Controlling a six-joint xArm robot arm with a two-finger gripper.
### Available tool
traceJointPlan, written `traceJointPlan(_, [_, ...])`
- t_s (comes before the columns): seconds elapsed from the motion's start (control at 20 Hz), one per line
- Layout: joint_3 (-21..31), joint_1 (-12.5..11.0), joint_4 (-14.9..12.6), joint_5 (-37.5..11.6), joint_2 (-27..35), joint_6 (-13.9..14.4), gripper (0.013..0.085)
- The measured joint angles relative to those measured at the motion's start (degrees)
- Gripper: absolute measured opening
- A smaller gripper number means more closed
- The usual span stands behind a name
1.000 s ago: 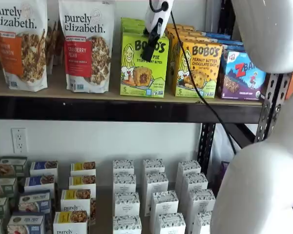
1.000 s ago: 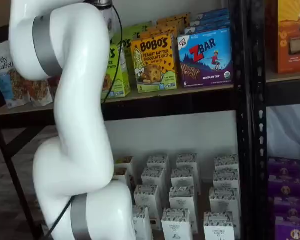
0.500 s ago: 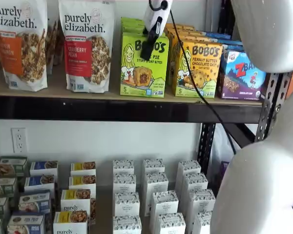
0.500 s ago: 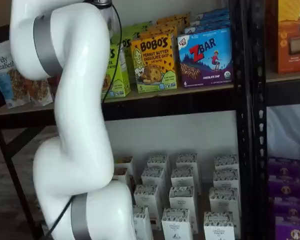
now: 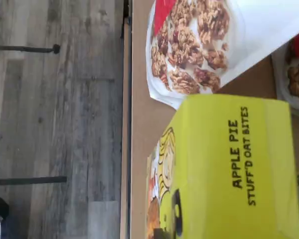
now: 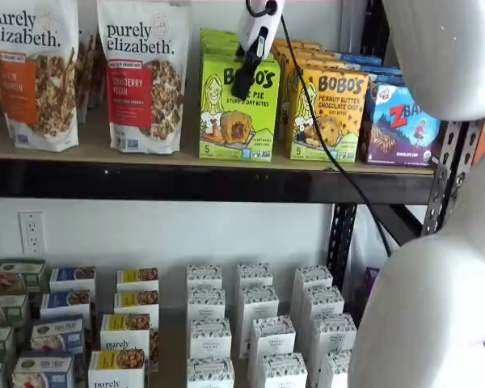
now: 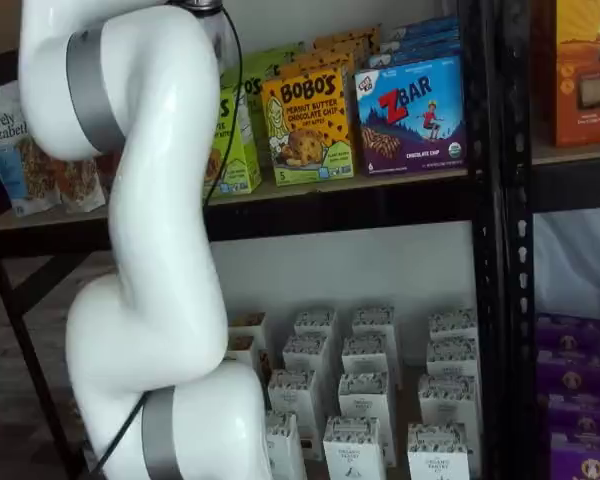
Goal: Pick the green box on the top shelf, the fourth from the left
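Pincer (image 6: pixel 244 81) over the green box (image 6: pixel 226 113) — grip unclear — granola bag (image 6: pixel 141 77) beside.

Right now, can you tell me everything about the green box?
The green box is a lime-green cardboard carton with "Bobo's", a cartoon girl and a pastry picture on its front and "Apple Pie Stuff'd Oat Bites" on top. It stands upright at the front of the shelf, between a granola bag and a yellow box. The gripper hangs before its top.

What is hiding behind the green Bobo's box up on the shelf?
More green cartons stand in a row behind the green box on the top shelf. Only their tops show; the front box and the gripper cover the rest, so I cannot count them.
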Motion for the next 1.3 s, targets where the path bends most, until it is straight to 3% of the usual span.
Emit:
traceJointPlan(0.35, [0.3,-0.1,0.3,0.0,-0.3,-0.1,0.0330])
traceJointPlan(1.3, [-0.1,0.2,0.2,1.9,-1.0,0.5,0.0330])
